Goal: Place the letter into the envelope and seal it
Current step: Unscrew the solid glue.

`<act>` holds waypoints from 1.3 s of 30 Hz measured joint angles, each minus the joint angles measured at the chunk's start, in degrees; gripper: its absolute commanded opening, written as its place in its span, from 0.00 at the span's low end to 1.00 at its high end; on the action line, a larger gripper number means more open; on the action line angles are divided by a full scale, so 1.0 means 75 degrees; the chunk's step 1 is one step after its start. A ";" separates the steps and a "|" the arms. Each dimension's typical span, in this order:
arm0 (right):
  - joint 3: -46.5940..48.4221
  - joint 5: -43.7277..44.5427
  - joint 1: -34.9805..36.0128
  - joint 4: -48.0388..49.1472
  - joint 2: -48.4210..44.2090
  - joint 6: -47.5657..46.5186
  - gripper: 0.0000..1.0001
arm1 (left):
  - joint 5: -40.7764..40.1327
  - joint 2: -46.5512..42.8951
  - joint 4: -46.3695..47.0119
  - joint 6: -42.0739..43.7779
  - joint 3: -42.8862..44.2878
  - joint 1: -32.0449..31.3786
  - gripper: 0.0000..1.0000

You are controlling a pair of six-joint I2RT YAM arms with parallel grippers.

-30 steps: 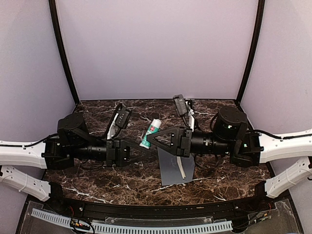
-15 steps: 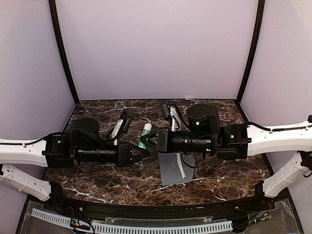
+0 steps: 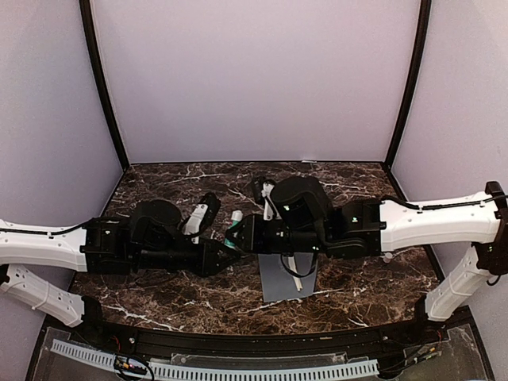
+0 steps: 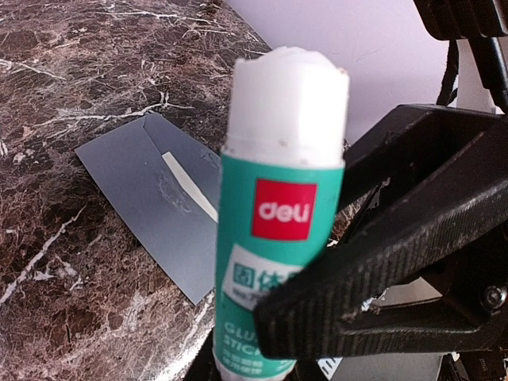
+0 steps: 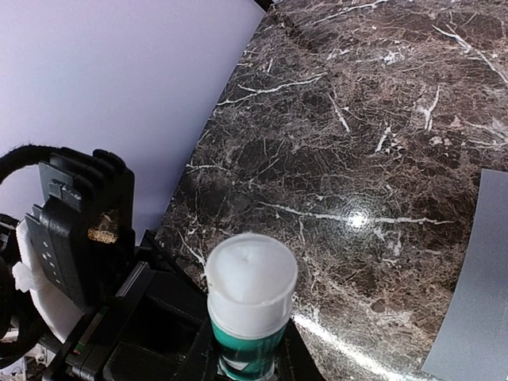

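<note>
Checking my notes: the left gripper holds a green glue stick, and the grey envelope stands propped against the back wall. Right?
Not quite. The left gripper does hold the green glue stick, but the grey envelope lies flat on the marble table rather than standing propped. The top external view shows it.

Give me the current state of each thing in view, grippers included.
glue stick, cap on, held clear of the table
envelope, flat on the table, pale strip showing; sealed or not, cannot tell
left gripper, shut on the glue stick's lower end
right gripper, shut on the glue stick's green body
</note>
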 measured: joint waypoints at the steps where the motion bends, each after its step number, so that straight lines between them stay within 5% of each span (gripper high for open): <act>1: 0.0000 0.0015 0.0000 -0.0026 0.0000 0.0017 0.03 | 0.0000 0.0029 -0.0003 0.0000 0.0015 0.0000 0.00; 9: -0.0455 -0.0052 0.0026 0.0140 -0.0545 -0.0122 0.54 | 0.0102 -0.0006 0.0143 -0.0114 0.0055 0.0032 0.00; 15: -0.1250 -0.0513 0.0090 0.0866 -0.1871 -0.0425 0.76 | 0.0446 -0.0472 0.0557 -0.0332 -0.0166 0.0131 0.00; 28: -0.2716 -0.2092 -0.0309 0.3448 -0.2471 -0.0525 0.82 | 0.2556 -0.0746 0.2550 -0.0443 -0.0851 0.0131 0.00; 39: -0.3010 -0.2844 -0.0318 0.4750 -0.2430 -0.0527 0.58 | 0.3847 -0.0029 0.4572 -0.0901 -0.0898 0.0125 0.00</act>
